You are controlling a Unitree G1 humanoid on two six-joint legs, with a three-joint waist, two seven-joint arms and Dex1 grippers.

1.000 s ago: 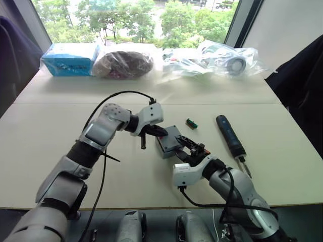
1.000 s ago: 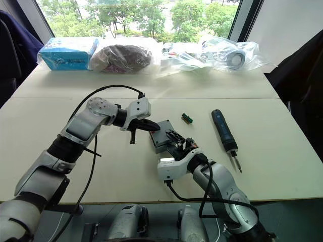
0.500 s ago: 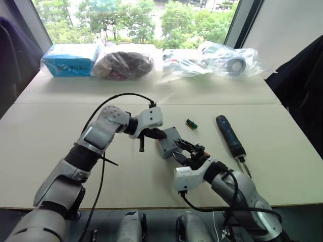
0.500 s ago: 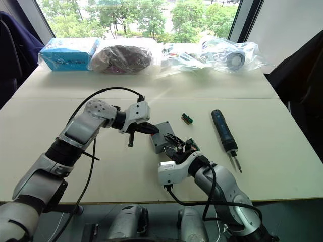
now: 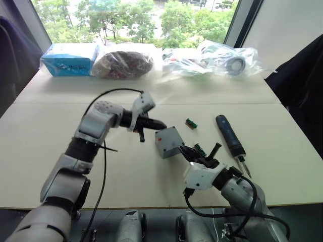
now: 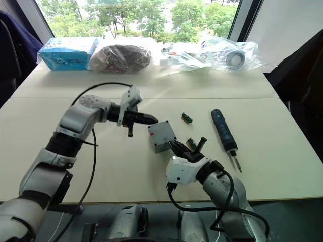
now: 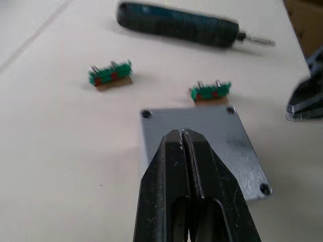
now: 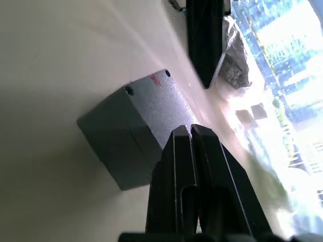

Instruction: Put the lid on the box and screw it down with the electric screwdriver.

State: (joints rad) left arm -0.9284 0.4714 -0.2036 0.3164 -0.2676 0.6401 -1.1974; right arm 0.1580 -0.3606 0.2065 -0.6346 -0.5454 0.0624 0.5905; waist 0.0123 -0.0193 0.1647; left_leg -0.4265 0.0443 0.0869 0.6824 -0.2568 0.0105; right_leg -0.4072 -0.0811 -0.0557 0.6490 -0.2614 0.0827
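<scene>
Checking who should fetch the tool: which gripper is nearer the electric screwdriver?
Right. The right gripper sits just beside the electric screwdriver, toward the box. The left gripper is beyond the box, farther away.

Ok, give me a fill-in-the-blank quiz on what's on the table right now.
The screwdriver lies on the ___, to the right of the box.
The number of green blocks near the box is ___.
The fingers of the left hand are ___.
The small dot on the box's top is ___.
Missing words: table; two; shut; red.
</scene>
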